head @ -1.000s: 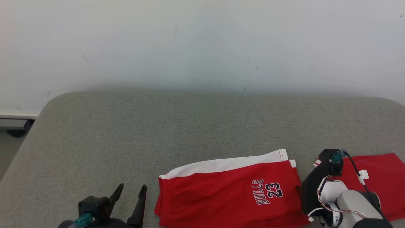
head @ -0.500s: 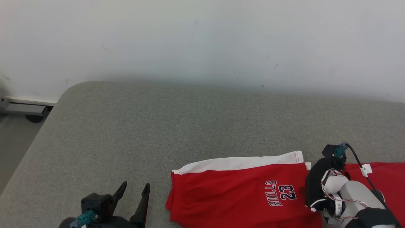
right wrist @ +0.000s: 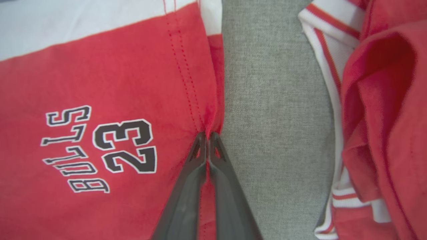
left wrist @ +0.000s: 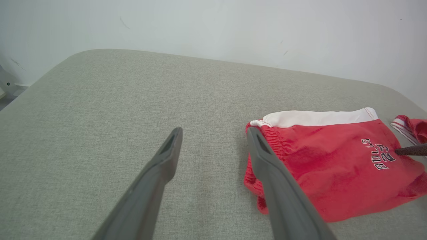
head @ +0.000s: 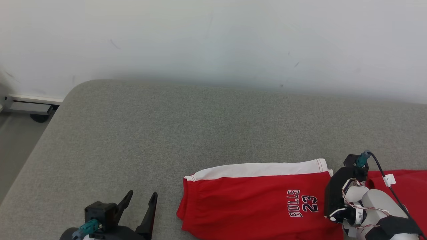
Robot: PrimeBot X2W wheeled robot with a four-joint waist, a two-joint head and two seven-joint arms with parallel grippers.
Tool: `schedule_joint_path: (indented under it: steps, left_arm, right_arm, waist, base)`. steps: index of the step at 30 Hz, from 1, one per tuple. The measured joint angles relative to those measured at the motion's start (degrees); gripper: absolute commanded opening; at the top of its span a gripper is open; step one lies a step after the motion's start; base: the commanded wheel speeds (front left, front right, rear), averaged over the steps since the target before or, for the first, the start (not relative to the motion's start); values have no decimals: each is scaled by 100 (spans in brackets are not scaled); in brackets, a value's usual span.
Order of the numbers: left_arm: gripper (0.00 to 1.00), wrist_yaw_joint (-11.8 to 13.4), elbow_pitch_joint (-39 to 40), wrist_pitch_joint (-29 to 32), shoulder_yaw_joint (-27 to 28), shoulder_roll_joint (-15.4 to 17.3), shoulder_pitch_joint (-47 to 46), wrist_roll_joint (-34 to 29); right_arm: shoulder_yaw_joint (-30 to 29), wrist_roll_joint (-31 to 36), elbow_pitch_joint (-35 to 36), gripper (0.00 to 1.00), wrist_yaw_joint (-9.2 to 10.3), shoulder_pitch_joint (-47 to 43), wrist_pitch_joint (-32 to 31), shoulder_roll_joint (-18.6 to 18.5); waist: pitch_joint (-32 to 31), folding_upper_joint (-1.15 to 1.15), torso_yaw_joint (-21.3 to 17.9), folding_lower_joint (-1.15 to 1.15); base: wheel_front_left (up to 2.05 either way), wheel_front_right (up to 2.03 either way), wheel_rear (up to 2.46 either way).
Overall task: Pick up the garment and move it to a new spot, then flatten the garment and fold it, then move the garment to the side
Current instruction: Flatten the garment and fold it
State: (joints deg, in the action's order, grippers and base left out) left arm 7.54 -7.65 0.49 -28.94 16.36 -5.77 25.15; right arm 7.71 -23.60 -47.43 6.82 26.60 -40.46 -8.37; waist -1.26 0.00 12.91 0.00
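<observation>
**Right hand closes on the hem of the shorts**

A second ago your right hand [right wrist: 207, 140] stood wide above the red shorts [head: 250, 200]. Now its two fingers are pressed together, and a small fold of the leg hem is pinched between the tips. The cloth puckers toward the pinch, just beside the "BULLS 23" print [right wrist: 100, 146].

The shorts lie flat on the grey bench [head: 200, 126], near its front edge and right of centre, with a white band [head: 257, 168] along their far side. The sideways shift in the head view is the camera turning, not the garment moving.

A second red garment [right wrist: 383, 100] lies crumpled just beside the shorts, with a strip of bare bench between them. The hand is not touching it.

Your left hand [head: 142, 194] has stayed wide and empty, low at the near left, close to the waistband end but clear of it.

The grasp appears made and the lift not yet begun. Held at one point on a thin hem, the shorts will likely hang and bunch, so raise them slowly and watch for slip.
</observation>
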Motion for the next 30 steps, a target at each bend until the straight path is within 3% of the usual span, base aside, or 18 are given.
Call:
schedule_joint_path:
  steps: [5, 15, 23, 30]
  left_arm:
    - [100, 0, 7, 7, 32, 3, -27, 1]
    - [100, 0, 11, 48, 135, 64, -13, 27]
    - [100, 0, 52, 47, 157, 53, 87, 52]
    - [100, 0, 57, 47, 141, 40, 103, 59]
  right_arm:
    - [60, 8, -3, 0, -5, 137, -41, -29]
    - [364, 282, 352, 0, -229, 459, -99, -290]
    - [243, 349, 671, 0, -191, 456, -143, -690]
    - [198, 349, 891, 0, -178, 460, -218, -780]
  waist:
    - [6, 0, -11, 0]
    - [-96, 0, -160, 0]
    - [-205, 0, -366, 0]
    - [-301, 0, -514, 0]
  base:
    - [0, 0, 0]
    - [0, 0, 0]
    - [0, 0, 0]
    - [0, 0, 0]
